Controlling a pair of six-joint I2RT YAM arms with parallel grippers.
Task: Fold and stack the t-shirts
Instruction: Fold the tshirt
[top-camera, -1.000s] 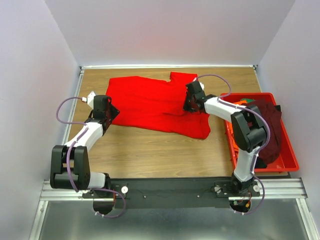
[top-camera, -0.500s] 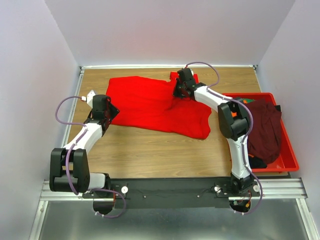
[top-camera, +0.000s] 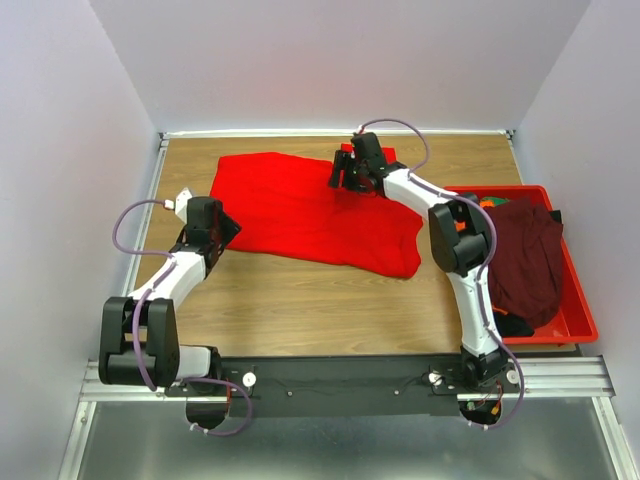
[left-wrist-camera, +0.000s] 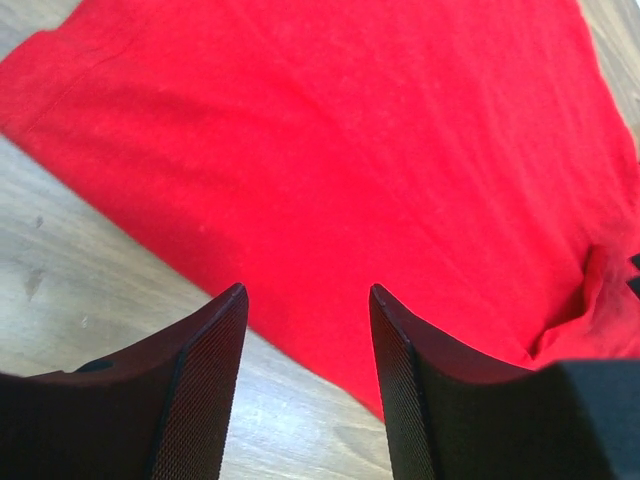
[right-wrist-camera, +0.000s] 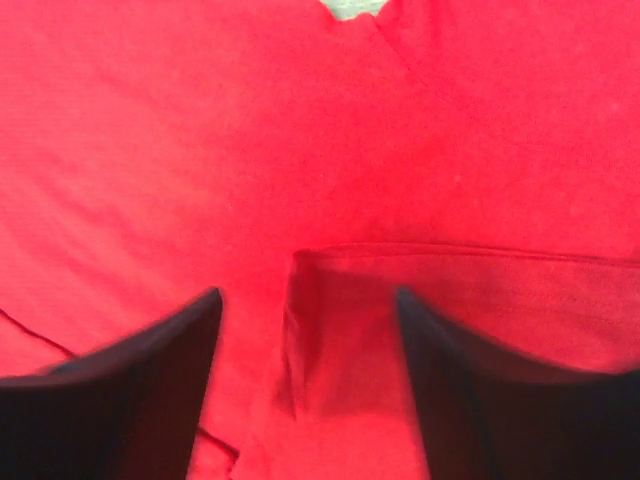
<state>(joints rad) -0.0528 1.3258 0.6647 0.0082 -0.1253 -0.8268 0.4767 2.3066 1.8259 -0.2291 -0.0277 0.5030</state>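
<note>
The red t-shirt (top-camera: 300, 205) lies spread over the far half of the table (top-camera: 300, 300). My right gripper (right-wrist-camera: 305, 295) hangs above a doubled-over flap near the far edge, and my left gripper (left-wrist-camera: 305, 292) above the hem toward the left edge. Both stand wide and empty, placed, I judge, to take opposite sides.

The right gripper (top-camera: 342, 178) swung from the right side of the red t-shirt (top-camera: 290, 205) up to its far edge by the sleeve. Its jaws were shut on the way and then parted over a folded hem. The left gripper (top-camera: 228, 228) eased slightly nearer.
</note>
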